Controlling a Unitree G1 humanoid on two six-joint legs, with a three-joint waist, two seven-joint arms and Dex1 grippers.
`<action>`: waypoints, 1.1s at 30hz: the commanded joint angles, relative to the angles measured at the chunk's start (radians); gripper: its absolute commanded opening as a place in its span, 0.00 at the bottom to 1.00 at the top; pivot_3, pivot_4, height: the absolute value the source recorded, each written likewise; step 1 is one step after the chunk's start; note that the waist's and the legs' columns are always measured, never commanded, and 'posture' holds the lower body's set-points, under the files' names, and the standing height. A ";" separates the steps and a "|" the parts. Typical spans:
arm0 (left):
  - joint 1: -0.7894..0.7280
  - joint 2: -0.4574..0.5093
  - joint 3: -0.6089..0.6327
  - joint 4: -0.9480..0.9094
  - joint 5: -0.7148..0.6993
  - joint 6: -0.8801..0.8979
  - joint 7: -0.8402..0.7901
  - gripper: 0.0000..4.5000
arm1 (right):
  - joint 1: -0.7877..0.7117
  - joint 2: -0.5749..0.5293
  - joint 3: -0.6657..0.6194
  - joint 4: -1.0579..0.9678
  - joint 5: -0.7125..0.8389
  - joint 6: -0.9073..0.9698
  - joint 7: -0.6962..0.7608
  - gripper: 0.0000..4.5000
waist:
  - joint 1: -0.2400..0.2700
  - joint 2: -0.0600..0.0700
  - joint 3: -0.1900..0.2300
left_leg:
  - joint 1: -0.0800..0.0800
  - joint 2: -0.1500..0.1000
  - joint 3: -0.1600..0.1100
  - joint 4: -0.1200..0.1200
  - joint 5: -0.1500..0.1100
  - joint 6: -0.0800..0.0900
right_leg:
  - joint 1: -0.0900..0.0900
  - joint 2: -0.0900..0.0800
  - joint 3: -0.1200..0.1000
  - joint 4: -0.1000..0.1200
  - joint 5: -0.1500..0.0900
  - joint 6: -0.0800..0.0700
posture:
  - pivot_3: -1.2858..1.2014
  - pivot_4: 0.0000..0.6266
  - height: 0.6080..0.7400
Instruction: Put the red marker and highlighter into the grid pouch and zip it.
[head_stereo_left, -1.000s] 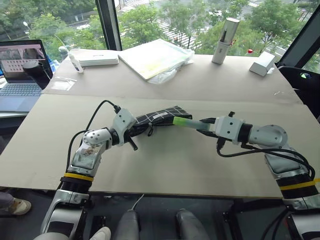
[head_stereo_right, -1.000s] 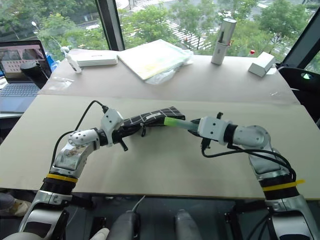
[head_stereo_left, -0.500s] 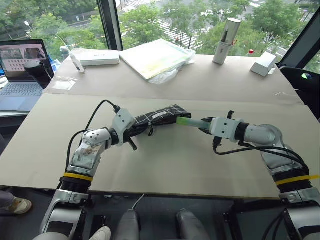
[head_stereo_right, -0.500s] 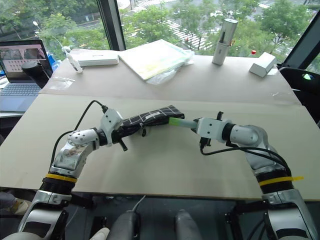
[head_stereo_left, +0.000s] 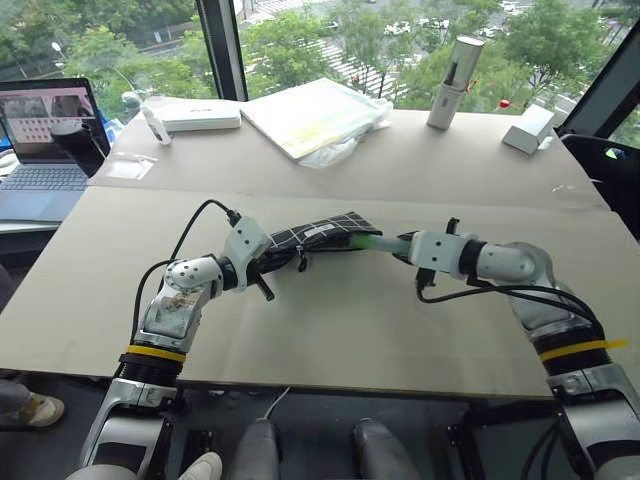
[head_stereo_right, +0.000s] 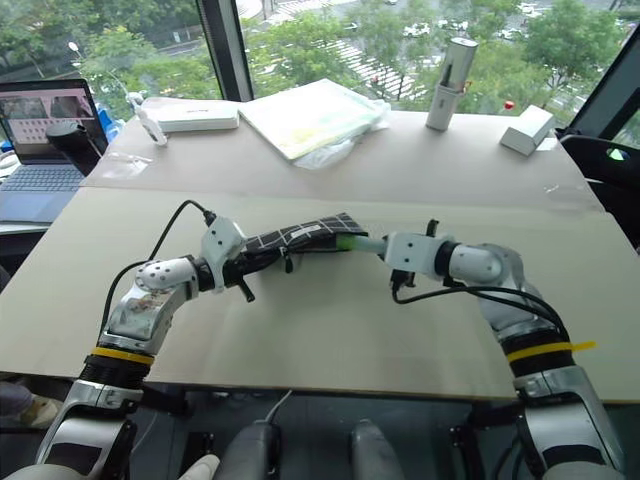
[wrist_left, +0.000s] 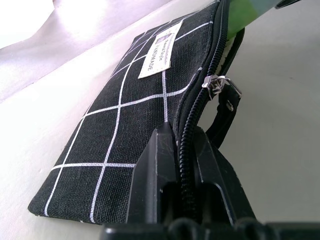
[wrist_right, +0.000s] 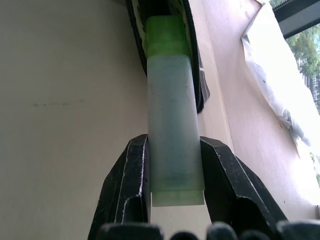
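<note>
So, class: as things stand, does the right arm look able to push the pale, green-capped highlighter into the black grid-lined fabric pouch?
Probably yes. The right gripper grips the highlighter with its cap at the grid pouch's open mouth, while the left gripper pinches the pouch's other end.

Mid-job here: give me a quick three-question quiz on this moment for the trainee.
1. True or false: the left gripper is shut on the pouch.
2. What do the right gripper's jaws hold?
3. The highlighter's green cap is: A) at the pouch mouth, B) flat on the table, C) under the laptop.

Key: 1 true; 2 the highlighter; 3 A.
</note>
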 joint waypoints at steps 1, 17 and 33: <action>-0.024 0.001 0.007 -0.017 -0.004 -0.017 -0.002 0.00 | -0.054 0.027 0.032 -0.006 -0.050 0.018 -0.031 0.23 | 0.001 0.000 0.000 | 0.000 0.000 0.000 0.000 0.000 0.000 | 0.000 0.000 0.000 0.000 0.000 0.000 | 0.52 0.24 1.00; -0.039 -0.007 0.004 0.006 -0.004 -0.035 -0.004 0.00 | -0.157 0.157 0.181 0.105 -0.207 -0.099 -0.142 0.89 | 0.007 0.000 0.000 | 0.000 0.000 0.000 0.000 0.000 0.000 | 0.000 -0.001 0.000 0.000 0.000 0.000 | 0.52 0.24 1.00; -0.029 0.003 0.010 -0.010 -0.012 -0.027 -0.005 0.00 | 0.210 0.032 -0.225 -0.558 0.842 0.765 0.188 1.00 | 0.012 0.000 0.000 | -0.001 0.000 -0.003 0.000 0.000 0.000 | 0.002 -0.001 -0.002 0.000 0.000 0.000 | 0.52 0.24 1.00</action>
